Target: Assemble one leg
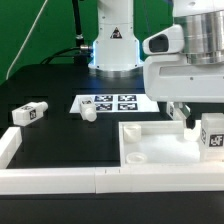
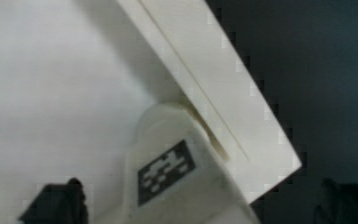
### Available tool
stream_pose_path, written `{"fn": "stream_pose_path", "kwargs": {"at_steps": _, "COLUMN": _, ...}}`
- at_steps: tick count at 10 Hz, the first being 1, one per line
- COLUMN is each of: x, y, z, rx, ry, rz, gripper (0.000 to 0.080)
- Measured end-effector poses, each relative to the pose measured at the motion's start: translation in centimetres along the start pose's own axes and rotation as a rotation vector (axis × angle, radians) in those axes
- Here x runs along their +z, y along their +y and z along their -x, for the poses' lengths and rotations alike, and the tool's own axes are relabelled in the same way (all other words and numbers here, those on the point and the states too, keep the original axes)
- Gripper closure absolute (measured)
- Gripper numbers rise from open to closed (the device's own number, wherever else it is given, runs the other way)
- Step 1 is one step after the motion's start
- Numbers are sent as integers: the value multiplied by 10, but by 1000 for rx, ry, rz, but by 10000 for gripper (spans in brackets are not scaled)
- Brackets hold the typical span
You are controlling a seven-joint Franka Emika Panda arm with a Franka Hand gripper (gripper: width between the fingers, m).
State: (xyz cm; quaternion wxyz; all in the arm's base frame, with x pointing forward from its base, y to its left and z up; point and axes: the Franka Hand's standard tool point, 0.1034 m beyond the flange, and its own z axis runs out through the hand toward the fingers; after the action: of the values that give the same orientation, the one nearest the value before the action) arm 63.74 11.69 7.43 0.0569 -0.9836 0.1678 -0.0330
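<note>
- Exterior view: your gripper (image 1: 181, 111) hangs low at the exterior view's right, just over the white tabletop panel (image 1: 160, 148), which lies in the corner of the white fence (image 1: 60, 180)
- A tagged white leg (image 1: 213, 136) stands right beside the gripper, at the panel's far right edge; from here you cannot tell whether the fingers touch it, so treat contact as unconfirmed
- Two more legs are well apart from you: one tagged leg (image 1: 29, 114) lies on its side at the exterior view's left, and another leg (image 1: 88, 112) lies near the marker board (image 1: 108, 103)
- The black table (image 1: 60, 140) between them shows nothing in your way, so a sideways carry looks free of obstacles
- Wrist view: the picture is blurred and close, but you can make out the long white edge of the panel (image 2: 211, 90) running diagonally, with a tagged leg (image 2: 167, 170) pressed against or just under that edge
- The dark tips of your fingers (image 2: 55, 203) sit wide at both lower corners with the tagged leg between them, so the hand reads as open and not yet gripping it
- To do this step well, centre the leg between the fingers before you close, and keep the fingers clear of the panel edge so you do not clamp both
- Close on the leg's plain body and keep it upright, since a tilted leg will likely not seat in its hole in the panel
- Move slowly; a nudge here could push the panel off the fence corner
</note>
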Motion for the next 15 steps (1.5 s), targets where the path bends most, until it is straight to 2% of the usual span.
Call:
{"fn": "stream_pose_path", "kwargs": {"at_steps": 1, "x": 2, "y": 5, "z": -3, "rx": -192, "ry": 3, "rz": 16, "gripper": 150}}
{"fn": "stream_pose_path", "kwargs": {"at_steps": 2, "x": 4, "y": 12, "z": -5, "rx": -281, "ry": 0, "rz": 19, "gripper": 150}}
{"fn": "stream_pose_path", "kwargs": {"at_steps": 3, "x": 4, "y": 12, "z": -5, "rx": -237, "ry": 1, "rz": 19, "gripper": 150}}
{"fn": "stream_pose_path", "kwargs": {"at_steps": 4, "x": 4, "y": 12, "z": -5, "rx": -238, "ry": 0, "rz": 19, "gripper": 259}}
{"fn": "stream_pose_path", "kwargs": {"at_steps": 5, "x": 4, "y": 12, "z": -5, "rx": -237, "ry": 0, "rz": 19, "gripper": 406}}
{"fn": "stream_pose_path", "kwargs": {"at_steps": 6, "x": 4, "y": 12, "z": -5, "rx": -154, "ry": 0, "rz": 16, "gripper": 406}}
{"fn": "stream_pose_path", "kwargs": {"at_steps": 7, "x": 4, "y": 11, "z": -5, "rx": -76, "ry": 1, "rz": 16, "gripper": 515}}
{"fn": "stream_pose_path", "kwargs": {"at_steps": 9, "x": 5, "y": 9, "z": -4, "rx": 76, "ry": 6, "rz": 15, "gripper": 515}}
{"fn": "stream_pose_path", "kwargs": {"at_steps": 12, "x": 6, "y": 5, "z": -1, "rx": 443, "ry": 16, "rz": 23, "gripper": 515}}
{"fn": "stream_pose_path", "kwargs": {"at_steps": 13, "x": 6, "y": 6, "z": -1, "rx": 589, "ry": 10, "rz": 14, "gripper": 515}}
{"fn": "stream_pose_path", "kwargs": {"at_steps": 15, "x": 5, "y": 5, "z": -2, "rx": 970, "ry": -18, "rz": -24, "gripper": 515}}
